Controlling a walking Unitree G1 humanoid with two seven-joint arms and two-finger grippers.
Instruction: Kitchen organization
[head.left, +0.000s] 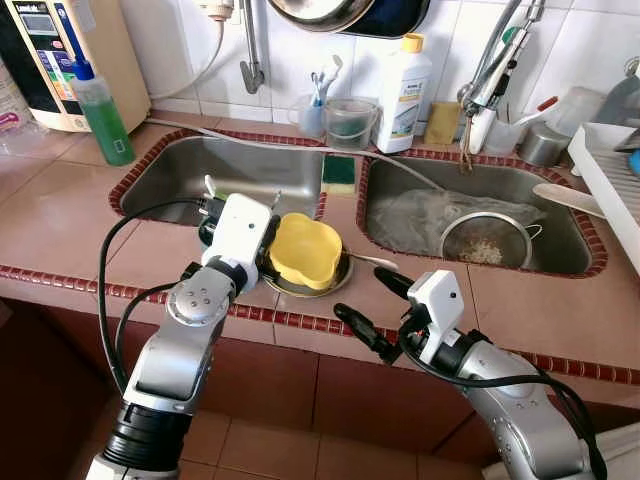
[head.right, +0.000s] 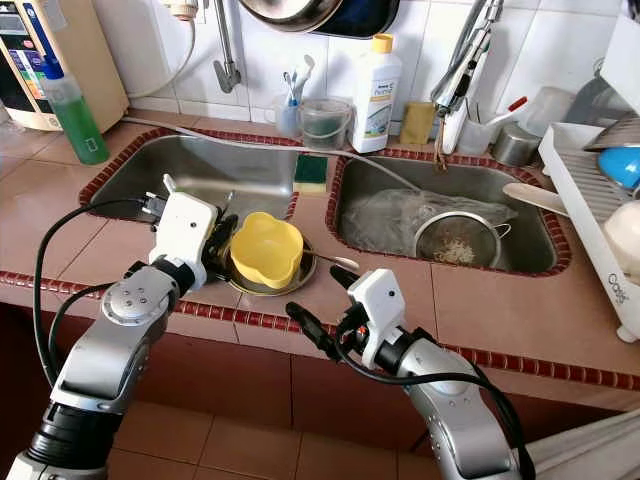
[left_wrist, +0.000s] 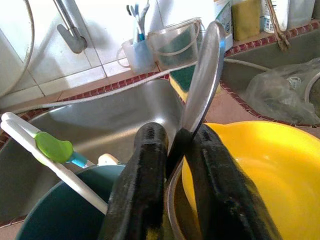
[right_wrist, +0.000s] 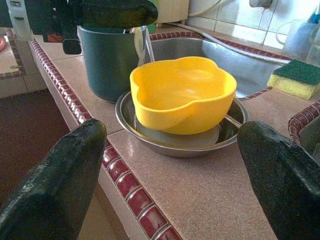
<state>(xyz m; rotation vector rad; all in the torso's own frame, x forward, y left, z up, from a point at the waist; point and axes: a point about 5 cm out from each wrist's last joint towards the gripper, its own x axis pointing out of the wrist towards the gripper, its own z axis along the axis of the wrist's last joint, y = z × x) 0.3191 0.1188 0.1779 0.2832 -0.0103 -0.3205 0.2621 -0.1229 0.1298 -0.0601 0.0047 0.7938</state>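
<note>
A yellow bowl (head.left: 303, 250) sits in a shallow steel dish (head.left: 340, 277) on the tiled counter in front of the left sink. Just left of it stands a dark teal cup (right_wrist: 107, 60) holding a white utensil with a green tab (left_wrist: 54, 148). My left gripper (left_wrist: 175, 145) hovers over the cup's rim, shut on a flat metal spoon (left_wrist: 202, 80) that stands upright between its fingers. My right gripper (head.left: 358, 292) is open near the counter's front edge, facing the bowl from a short way off, nothing between its fingers (right_wrist: 55, 185). A thin utensil handle (head.left: 375, 260) pokes out of the dish.
The left sink (head.left: 230, 165) lies behind the cup. The right sink (head.left: 560, 250) holds a mesh strainer (head.left: 485, 240) and a plastic bag. A sponge (head.left: 338, 172) rests on the divider. A green soap bottle (head.left: 100, 110), a white bottle (head.left: 403, 90) and a dish rack (head.left: 610, 180) line the edges.
</note>
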